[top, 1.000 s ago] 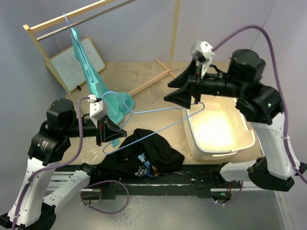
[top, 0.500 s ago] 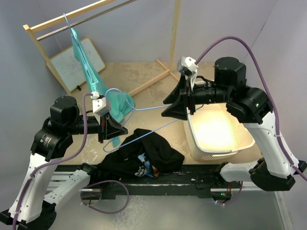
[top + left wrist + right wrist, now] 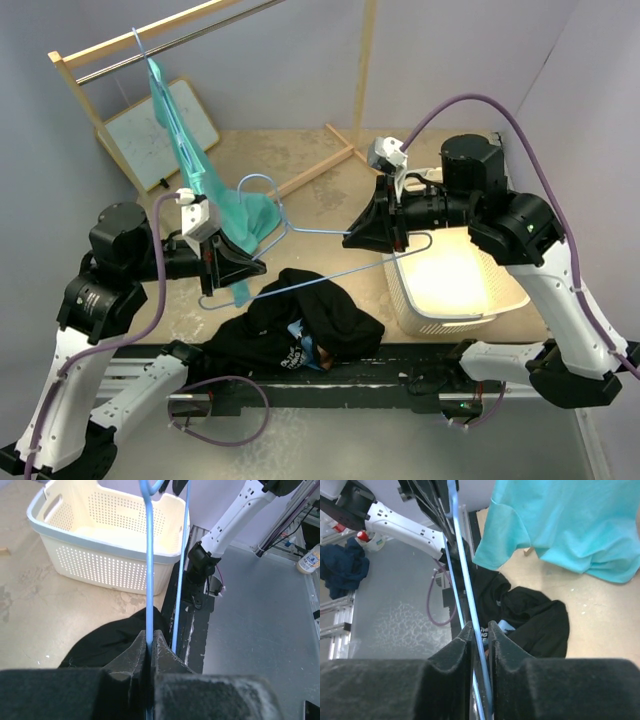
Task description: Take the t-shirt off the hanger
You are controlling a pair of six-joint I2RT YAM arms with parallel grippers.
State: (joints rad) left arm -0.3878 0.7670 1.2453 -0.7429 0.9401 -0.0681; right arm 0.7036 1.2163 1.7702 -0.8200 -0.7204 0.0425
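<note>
From above, the blue wire hanger (image 3: 330,231) is held in the air between the two arms. The left fingers (image 3: 240,265) grip it near its low end and the right fingers (image 3: 368,225) grip it near the high end, beside the white basket (image 3: 505,290). The black t-shirt (image 3: 310,320) lies heaped on the counter (image 3: 300,150) under the lower wire; whether any fold is caught on the wire cannot be told from here. A teal t-shirt (image 3: 215,195) hangs from the wooden rack (image 3: 120,45) behind and touches nothing in play. In the left wrist view, the left fingers (image 3: 137,647) are pressed together on a single strand of the hanger (image 3: 148,580), and the dark cloth (image 3: 110,640) sits just beyond them on the counter. In the right wrist view, the right fingers (image 3: 462,640) likewise pinch the wire (image 3: 462,560), and the black shirt (image 3: 530,615) lies below, apparently apart from it. The step in hand seems to be passing the hanger from the left hand to the right. It is best done by closing the right pinch firmly before opening the left so the thin wire does not twist, and steering away from the teal shirt and the basket rim.
</note>
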